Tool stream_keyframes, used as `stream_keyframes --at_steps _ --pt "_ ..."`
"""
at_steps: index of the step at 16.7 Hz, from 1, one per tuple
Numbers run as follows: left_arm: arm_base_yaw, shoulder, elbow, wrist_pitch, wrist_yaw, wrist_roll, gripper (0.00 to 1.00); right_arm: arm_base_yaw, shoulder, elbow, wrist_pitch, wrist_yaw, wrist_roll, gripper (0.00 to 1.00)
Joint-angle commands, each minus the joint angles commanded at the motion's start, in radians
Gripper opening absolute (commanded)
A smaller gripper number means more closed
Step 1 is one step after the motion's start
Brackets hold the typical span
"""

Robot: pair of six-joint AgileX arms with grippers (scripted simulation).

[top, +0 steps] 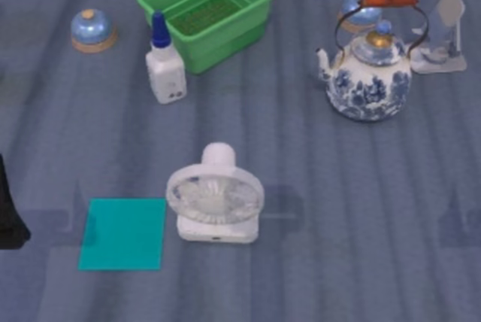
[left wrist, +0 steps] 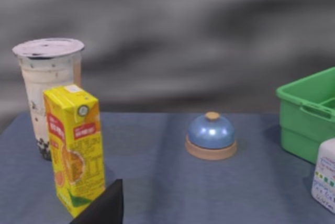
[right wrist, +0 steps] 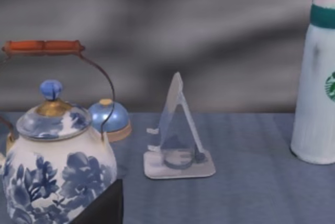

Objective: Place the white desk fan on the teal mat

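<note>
The white desk fan (top: 216,200) stands upright near the middle of the table, its round grille facing up toward the camera and its motor housing behind. The teal mat (top: 123,233) lies flat just left of the fan, a small gap between them. My left arm (top: 9,220) shows only as a dark shape at the table's left edge, well away from the mat. In the left wrist view one dark finger (left wrist: 107,207) shows off to the side, and nothing is held. My right arm is outside the top view; its finger (right wrist: 104,207) shows beside the teapot, also holding nothing.
A green tub (top: 206,12), a white squeeze bottle (top: 165,70) and a blue bell (top: 93,30) stand at the back left. A blue-and-white teapot (top: 370,74), a second bell (top: 359,7) and a clear stand (top: 443,32) are back right. A juice carton (left wrist: 73,153), a drink cup (left wrist: 47,85) and a tumbler (right wrist: 316,77) show only in wrist views.
</note>
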Motion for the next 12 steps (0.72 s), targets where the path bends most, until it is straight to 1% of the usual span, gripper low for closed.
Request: stream_keyframes --at_steps 3,5,8,12 --pt "-0.005 0.010 0.010 -0.010 0.000 0.007 1.00 0.000 0.000 0.000 0.000 0.000 0.000 1.00" --pt "-0.030 0.062 0.060 -0.060 0.000 0.042 1.00 0.000 0.000 0.000 0.000 0.000 0.000 1.00" --pt "-0.098 0.219 0.209 -0.203 -0.001 0.134 1.00 0.000 0.000 0.000 0.000 0.000 0.000 1.00" --pt "-0.224 0.561 0.527 -0.461 -0.001 0.300 1.00 0.000 0.000 0.000 0.000 0.000 0.000 1.00"
